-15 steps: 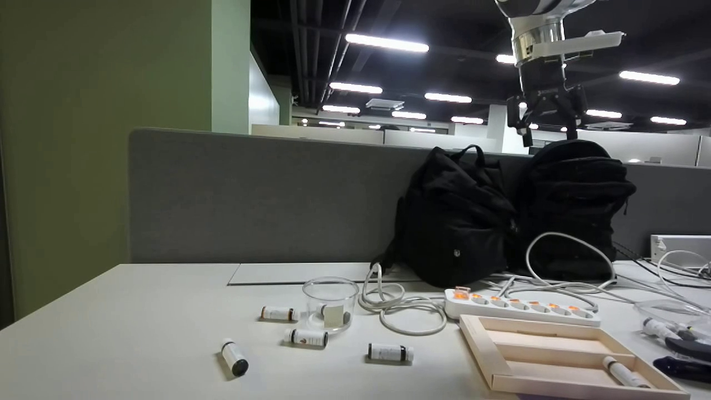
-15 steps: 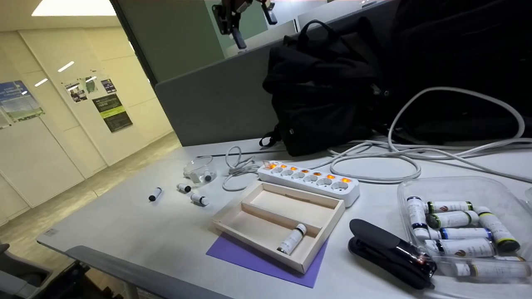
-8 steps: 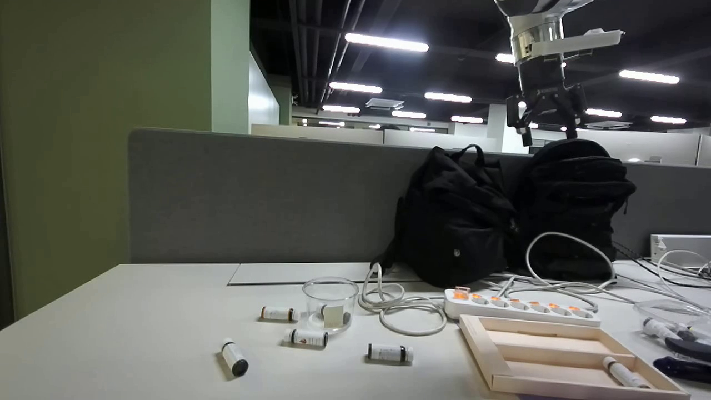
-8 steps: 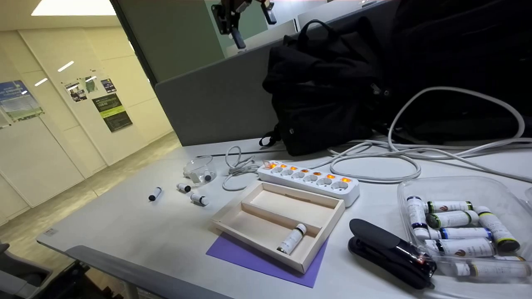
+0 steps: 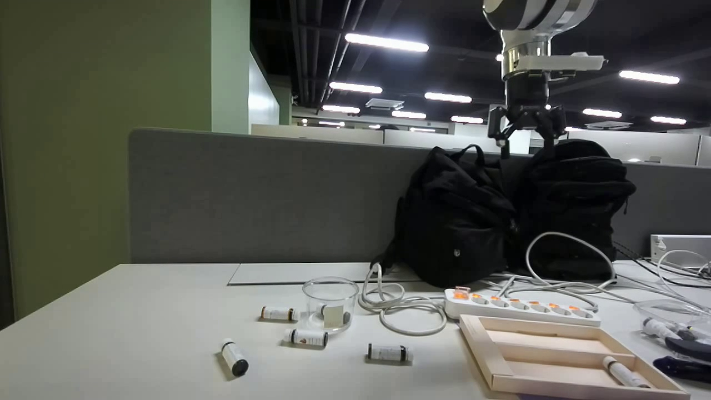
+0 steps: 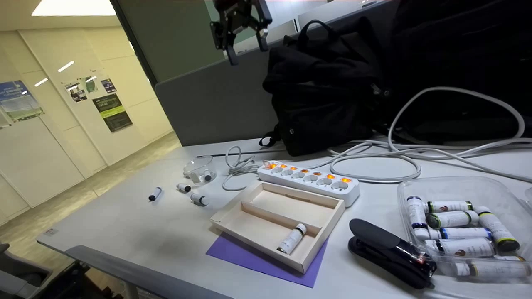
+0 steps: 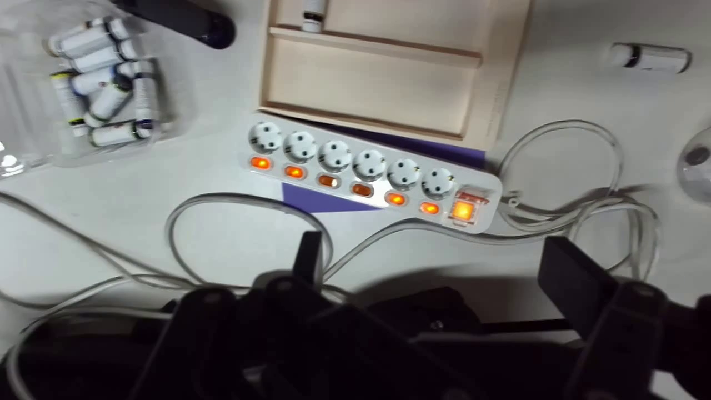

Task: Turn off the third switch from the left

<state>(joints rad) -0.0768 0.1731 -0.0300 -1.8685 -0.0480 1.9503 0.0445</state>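
Observation:
A white power strip lies on the table behind the wooden tray; it shows in both exterior views [image 5: 516,314] [image 6: 305,186] and in the wrist view [image 7: 345,185]. It has a row of sockets and small orange switches, plus a larger lit switch [image 7: 463,210] under a clear cover at one end. In the wrist view the third small switch from the left [image 7: 329,181] and its right neighbour [image 7: 362,190] look darker; the other small switches glow. My gripper [image 5: 527,151] is open and empty, high above the table. It also shows in an exterior view [image 6: 248,56] and the wrist view [image 7: 436,266].
A wooden tray [image 6: 257,248] holding a vial stands against the strip. Black backpacks [image 5: 455,222] lean on the grey partition [image 5: 266,200] below the gripper. Cables [image 6: 403,153] loop behind the strip. A stapler [image 6: 386,253], a clear box [image 6: 461,182] of vials, a clear cup [image 5: 330,289] and loose vials lie around.
The arm stays almost still at first. By now my gripper has come lower in both exterior views, has shifted left in one of them, and points more straight down. The strip has not moved.

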